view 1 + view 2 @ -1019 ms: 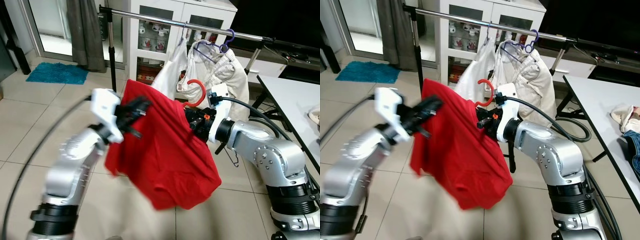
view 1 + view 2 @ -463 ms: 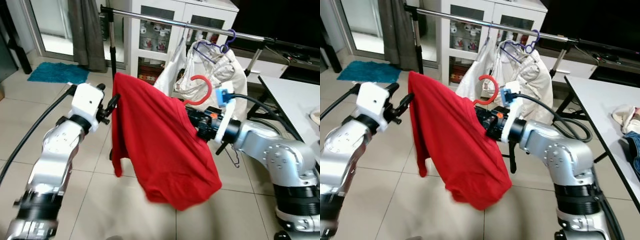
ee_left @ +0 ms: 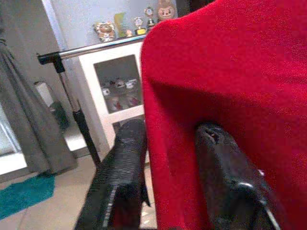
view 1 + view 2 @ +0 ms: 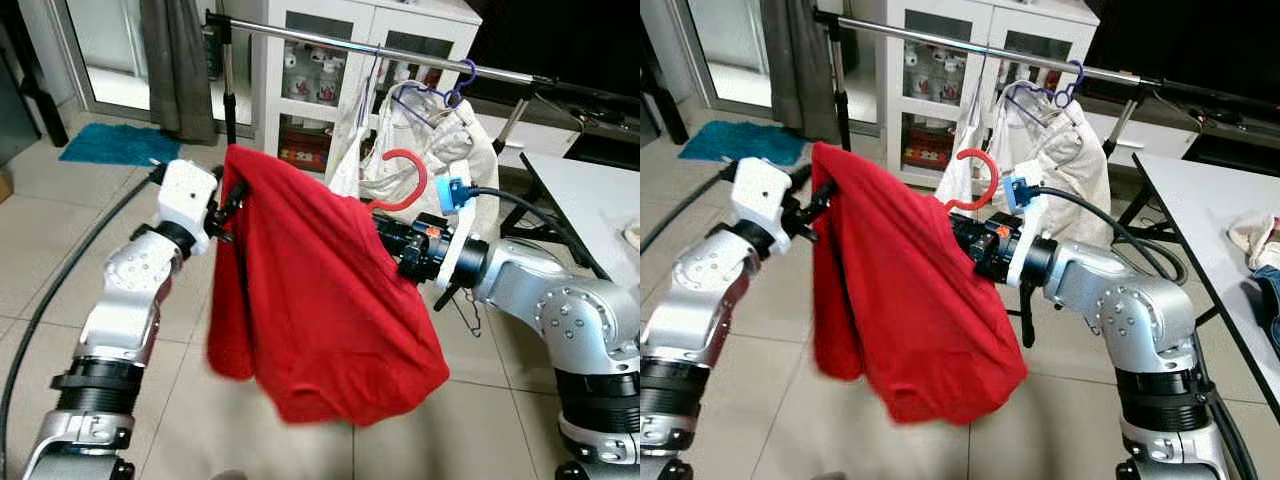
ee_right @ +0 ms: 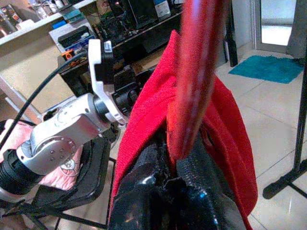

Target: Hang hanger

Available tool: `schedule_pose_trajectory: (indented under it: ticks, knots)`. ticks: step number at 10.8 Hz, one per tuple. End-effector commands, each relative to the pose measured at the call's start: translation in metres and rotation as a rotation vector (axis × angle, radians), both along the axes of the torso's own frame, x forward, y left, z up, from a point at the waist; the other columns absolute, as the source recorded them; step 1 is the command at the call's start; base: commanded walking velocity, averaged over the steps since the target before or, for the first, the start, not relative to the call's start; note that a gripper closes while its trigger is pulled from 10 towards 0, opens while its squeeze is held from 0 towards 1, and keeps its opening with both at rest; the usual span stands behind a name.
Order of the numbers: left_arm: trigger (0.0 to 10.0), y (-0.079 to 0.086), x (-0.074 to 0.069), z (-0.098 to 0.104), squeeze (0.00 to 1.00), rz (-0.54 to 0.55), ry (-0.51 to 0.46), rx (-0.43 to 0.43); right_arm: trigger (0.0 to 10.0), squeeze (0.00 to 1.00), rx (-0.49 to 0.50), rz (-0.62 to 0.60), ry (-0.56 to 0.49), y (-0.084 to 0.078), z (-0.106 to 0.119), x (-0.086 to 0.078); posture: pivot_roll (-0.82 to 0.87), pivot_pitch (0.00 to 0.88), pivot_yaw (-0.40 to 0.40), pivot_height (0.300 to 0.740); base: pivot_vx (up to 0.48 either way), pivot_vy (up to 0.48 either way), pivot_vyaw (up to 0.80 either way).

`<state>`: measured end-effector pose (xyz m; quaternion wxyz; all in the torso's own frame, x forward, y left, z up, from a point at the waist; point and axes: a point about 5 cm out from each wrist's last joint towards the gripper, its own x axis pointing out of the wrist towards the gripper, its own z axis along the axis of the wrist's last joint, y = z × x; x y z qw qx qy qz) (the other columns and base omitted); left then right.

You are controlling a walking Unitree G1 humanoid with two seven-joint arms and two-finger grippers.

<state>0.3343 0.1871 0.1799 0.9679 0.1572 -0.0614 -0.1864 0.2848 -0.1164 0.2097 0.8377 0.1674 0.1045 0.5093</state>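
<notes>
Tiled room, clothes rail (image 4: 330, 38) behind — right end effector (image 4: 975, 238) pinches red hanger (image 4: 400, 178), left end effector (image 4: 232, 205) is open around red shirt's edge; hanging not yet done.

Your left end effector (image 4: 228, 205) and right end effector (image 4: 392, 240) flank the red shirt (image 4: 315, 300) on its red plastic hanger (image 4: 400, 178); silver metal clothes rail (image 4: 300, 36) behind, white table (image 4: 590, 190) right.

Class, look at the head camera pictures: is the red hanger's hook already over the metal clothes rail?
No: the red hanger's hook hangs in the air below the metal rail, held up by the right gripper with the red shirt draped on it.
</notes>
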Motion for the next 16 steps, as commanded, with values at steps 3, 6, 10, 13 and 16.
schedule_pose_trajectory:
  ticks: [3,6,10,13,16]
  knots:
    - [0.0,-0.007,0.003,0.003,0.00,-0.031,-0.014,-0.033,10.0,0.00,0.009,0.007,-0.043,-0.004,0.010,-0.003,0.06,0.000,-0.118,0.740,0.000,0.000,0.00]
    - [0.0,-0.005,0.004,0.004,0.00,-0.022,-0.019,-0.045,10.0,0.00,0.005,0.006,-0.044,-0.004,0.010,-0.003,0.06,0.000,-0.122,0.740,0.000,0.000,0.00]
    - [0.0,-0.007,0.001,0.009,0.00,-0.036,-0.048,-0.062,10.0,0.00,-0.112,-0.050,-0.013,-0.007,-0.002,0.001,0.05,0.000,-0.118,0.740,0.000,0.000,0.00]
    - [0.0,-0.012,-0.020,0.010,0.00,-0.110,-0.052,-0.018,10.0,0.00,-0.230,-0.151,0.069,-0.012,-0.024,0.009,0.06,0.000,-0.123,0.740,0.000,0.000,0.00]
    - [0.0,-0.006,-0.020,0.017,0.00,-0.098,-0.068,0.008,10.0,0.00,-0.270,-0.108,0.060,-0.007,-0.028,0.007,0.07,0.000,-0.132,0.740,0.000,0.000,0.00]
